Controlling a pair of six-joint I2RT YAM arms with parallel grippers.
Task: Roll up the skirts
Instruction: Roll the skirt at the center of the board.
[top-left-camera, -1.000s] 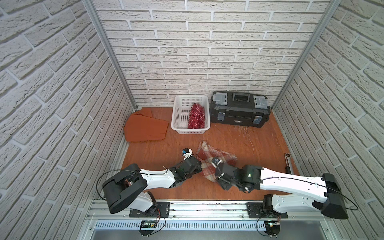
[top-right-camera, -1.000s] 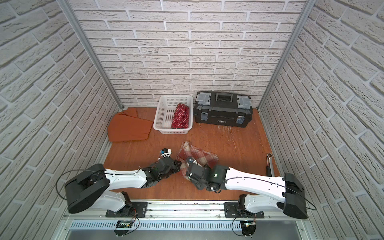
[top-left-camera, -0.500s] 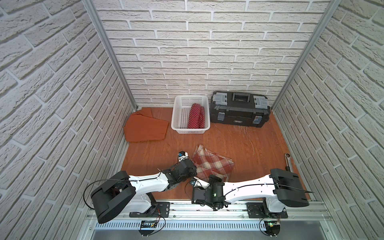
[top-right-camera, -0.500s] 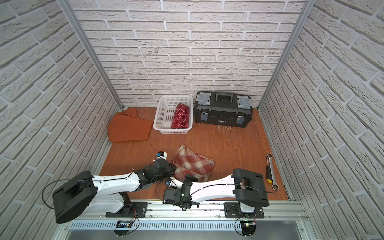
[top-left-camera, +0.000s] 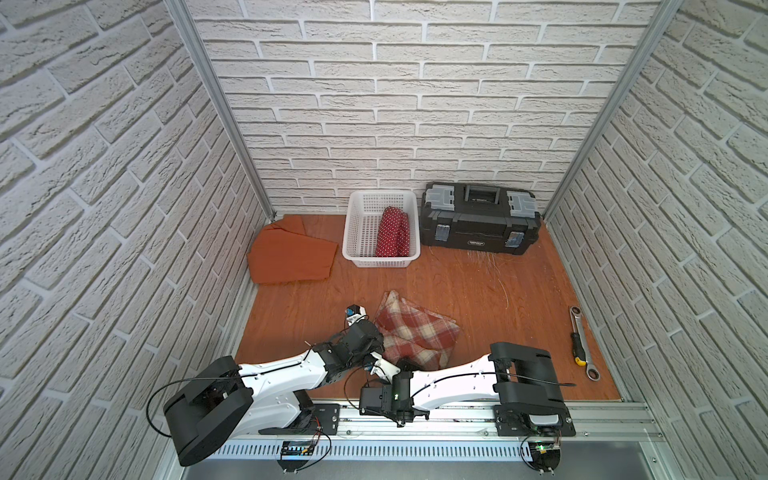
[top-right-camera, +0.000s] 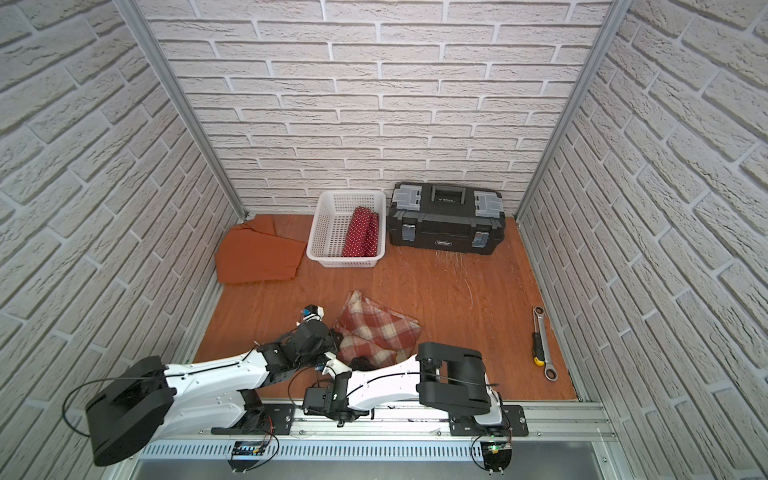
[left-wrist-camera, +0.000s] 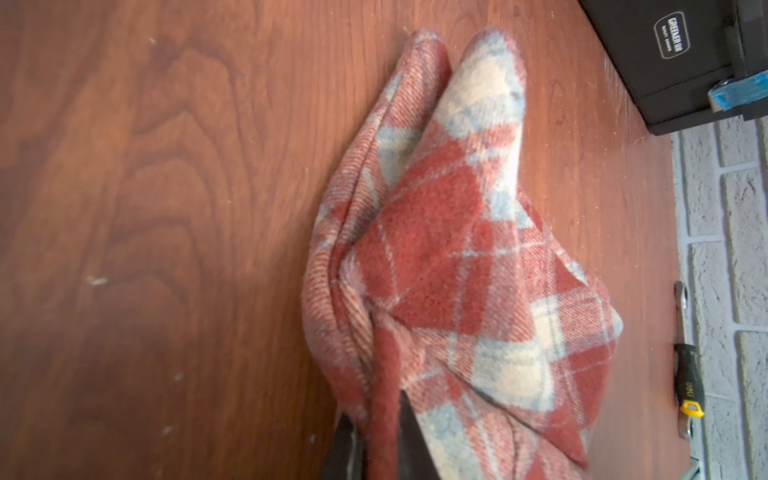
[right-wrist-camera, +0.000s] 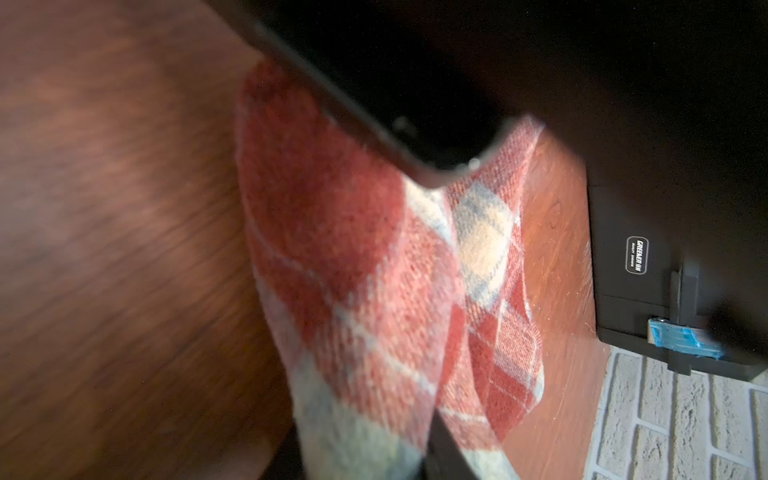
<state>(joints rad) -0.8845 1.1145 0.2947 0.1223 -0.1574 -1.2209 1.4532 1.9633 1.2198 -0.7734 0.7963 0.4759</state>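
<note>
While the plaid skirt (left-wrist-camera: 457, 270) is clamped by the left gripper (left-wrist-camera: 378, 440), the right gripper (right-wrist-camera: 365, 457) is blurred; grip can't be told.

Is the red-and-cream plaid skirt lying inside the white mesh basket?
No, the plaid skirt lies on the wooden surface, apart from the white mesh basket, which holds only the polka-dot skirt.

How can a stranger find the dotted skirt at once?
Start at the black toolbox by the back wall; a white mesh basket stands beside it. The dotted skirt lies rolled inside, on the toolbox side. Only it is dark red with white dots: the plaid skirt and the orange skirt lie outside the basket.
</note>
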